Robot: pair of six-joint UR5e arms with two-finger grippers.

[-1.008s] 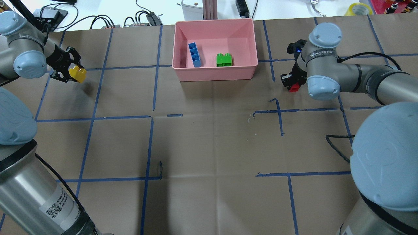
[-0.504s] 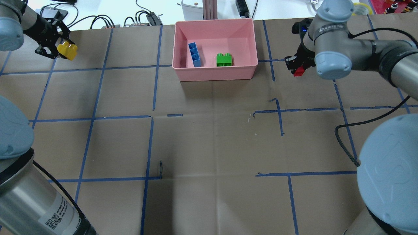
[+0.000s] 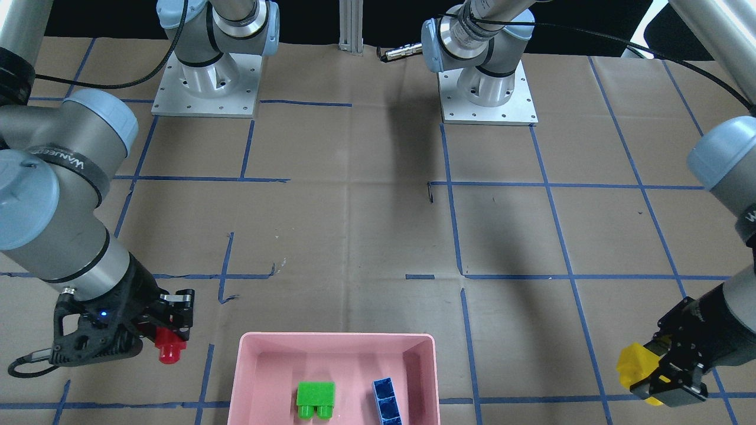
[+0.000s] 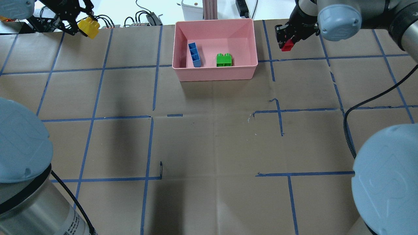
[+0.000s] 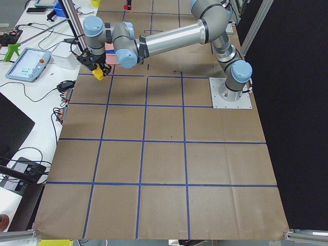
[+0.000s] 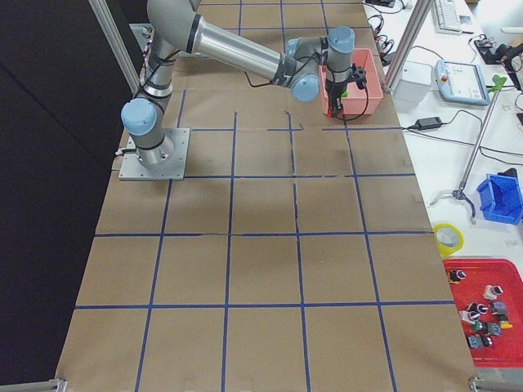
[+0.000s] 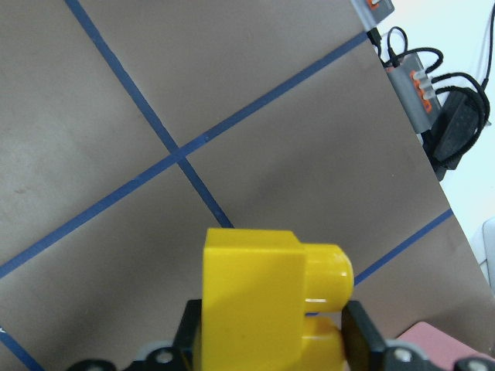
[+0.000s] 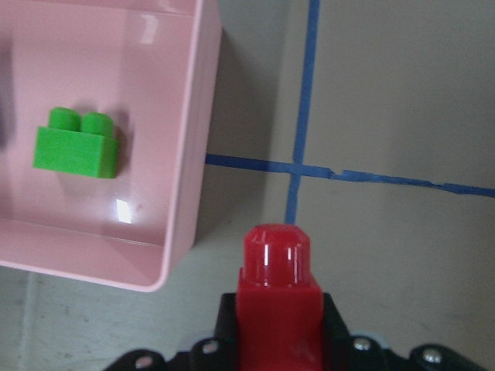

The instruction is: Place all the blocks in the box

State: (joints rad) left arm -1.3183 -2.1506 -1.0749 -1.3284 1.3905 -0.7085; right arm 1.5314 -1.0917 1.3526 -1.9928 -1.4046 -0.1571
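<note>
The pink box stands at the table's far middle and holds the green block and the blue block. My left gripper is shut on the yellow block, held in the air at the far left edge, well left of the box. My right gripper is shut on the red block, in the air just right of the box. The right wrist view shows the red block beside the box wall. The left wrist view shows the yellow block.
Cables and small electronic boxes lie beyond the table's far edge. A white device and a post stand behind the box. Blue tape lines grid the brown table.
Both arms rose and moved toward the far edge. The left gripper carried the yellow block up and forward; the right gripper carried the red block up and forward.
</note>
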